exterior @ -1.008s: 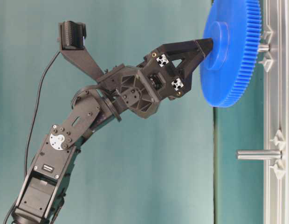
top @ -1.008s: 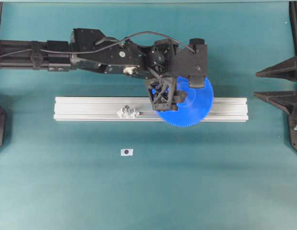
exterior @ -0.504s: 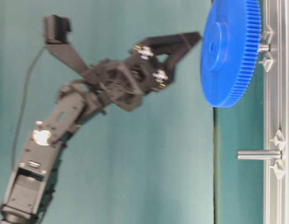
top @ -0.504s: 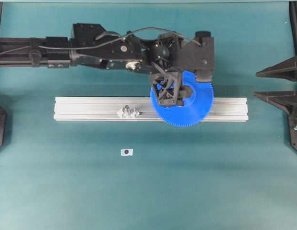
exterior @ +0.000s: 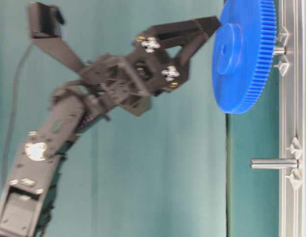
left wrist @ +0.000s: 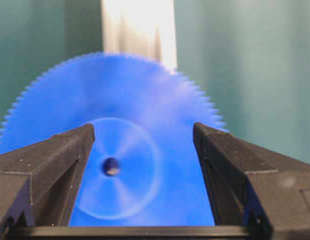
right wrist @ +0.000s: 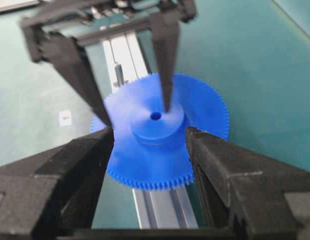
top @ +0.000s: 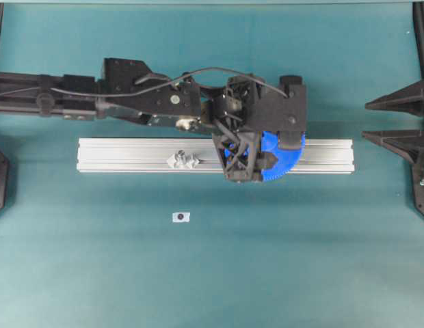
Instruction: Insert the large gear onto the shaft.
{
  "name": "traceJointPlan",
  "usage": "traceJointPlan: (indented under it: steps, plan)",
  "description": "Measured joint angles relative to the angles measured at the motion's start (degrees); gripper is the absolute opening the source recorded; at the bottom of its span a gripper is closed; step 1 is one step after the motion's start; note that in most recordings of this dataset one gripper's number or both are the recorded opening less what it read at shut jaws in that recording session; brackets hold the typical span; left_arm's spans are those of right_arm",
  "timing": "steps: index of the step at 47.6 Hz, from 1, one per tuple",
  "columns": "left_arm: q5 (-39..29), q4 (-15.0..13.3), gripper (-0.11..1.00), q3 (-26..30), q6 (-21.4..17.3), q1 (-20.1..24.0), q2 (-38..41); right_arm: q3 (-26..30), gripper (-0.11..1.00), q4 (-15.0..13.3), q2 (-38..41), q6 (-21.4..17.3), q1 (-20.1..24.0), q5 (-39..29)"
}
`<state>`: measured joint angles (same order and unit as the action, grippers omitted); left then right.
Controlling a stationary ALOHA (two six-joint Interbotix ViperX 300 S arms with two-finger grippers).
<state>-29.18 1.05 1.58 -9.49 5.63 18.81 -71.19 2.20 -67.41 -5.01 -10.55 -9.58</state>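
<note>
Large gear (top: 284, 158) on rail (top: 130, 156); left hand (top: 252, 158) above it.

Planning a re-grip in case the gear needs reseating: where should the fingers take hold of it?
Grip the raised round hub of the blue gear, coming straight down from above. The gear lies flat on the rail, its toothed rim wide and thin.

A long aluminium rail (top: 130, 156) lies across the teal mat (top: 212, 273); a small white tag (top: 180, 216) lies near it.
</note>
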Motion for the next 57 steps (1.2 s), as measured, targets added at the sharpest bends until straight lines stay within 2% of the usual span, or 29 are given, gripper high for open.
traceJointPlan:
  steps: [11, 23, 34, 43, 57]
  plan:
    - [0.7, 0.0, 0.80, -1.2, -0.4, 2.2, 0.9, 0.0, 0.68, 0.0, 0.1, 0.0, 0.0, 0.0]
    - [2.4, -0.1, 0.80, -4.0, -0.1, 1.8, 0.6, 0.0, 0.68, 0.0, 0.0, 0.0, 0.0, 0.0]
    - [4.0, -0.1, 0.80, -6.9, 2.2, 2.1, -0.7, -0.1, 0.68, 0.0, 0.0, 0.0, 0.0, 0.2]
    - [4.4, -0.1, 0.80, -9.7, 2.6, 2.4, -2.6, 0.0, 0.68, 0.0, 0.1, 0.0, 0.0, 1.1]
    - [3.9, -0.1, 0.80, -7.5, 2.1, 2.3, -1.9, -0.1, 0.68, 0.0, 0.0, 0.0, 0.0, 1.1]
